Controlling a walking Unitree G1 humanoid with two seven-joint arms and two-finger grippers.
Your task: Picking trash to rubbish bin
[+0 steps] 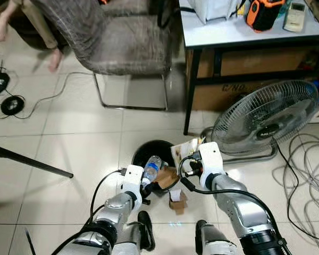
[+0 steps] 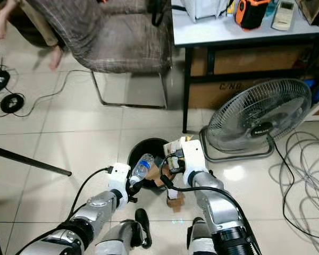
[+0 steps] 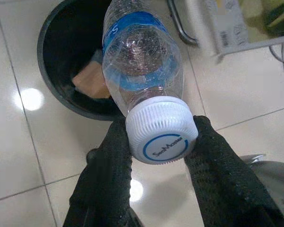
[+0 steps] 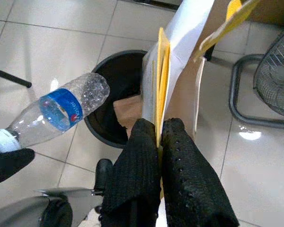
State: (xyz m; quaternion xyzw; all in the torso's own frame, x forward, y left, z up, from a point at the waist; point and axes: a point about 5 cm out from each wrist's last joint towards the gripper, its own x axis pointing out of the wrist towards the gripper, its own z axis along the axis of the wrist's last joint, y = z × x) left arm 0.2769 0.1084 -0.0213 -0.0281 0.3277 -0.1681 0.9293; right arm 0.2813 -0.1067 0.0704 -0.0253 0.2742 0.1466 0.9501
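My left gripper [image 3: 161, 137] is shut on the white cap of a clear plastic bottle [image 3: 142, 71] with a blue label. The bottle [image 1: 151, 169] tilts out over the near rim of a round black bin [image 1: 149, 151] on the floor. My right gripper [image 4: 159, 127] is shut on the edge of a flattened white and yellow paper carton [image 4: 180, 56], held upright at the bin's right side [image 1: 183, 151]. Brown cardboard [image 3: 90, 80] lies inside the bin [image 4: 118, 75]. A small brown box [image 1: 177, 202] sits on the tiles just in front of it.
A floor fan [image 1: 266, 117] stands close on the right, with loose cables [image 1: 308, 175] beyond it. Behind the bin are a table [image 1: 244, 34] with boxes beneath and a chair [image 1: 122, 37]. A person's feet [image 1: 2, 26] are far left. A black bar [image 1: 32, 162] crosses the left floor.
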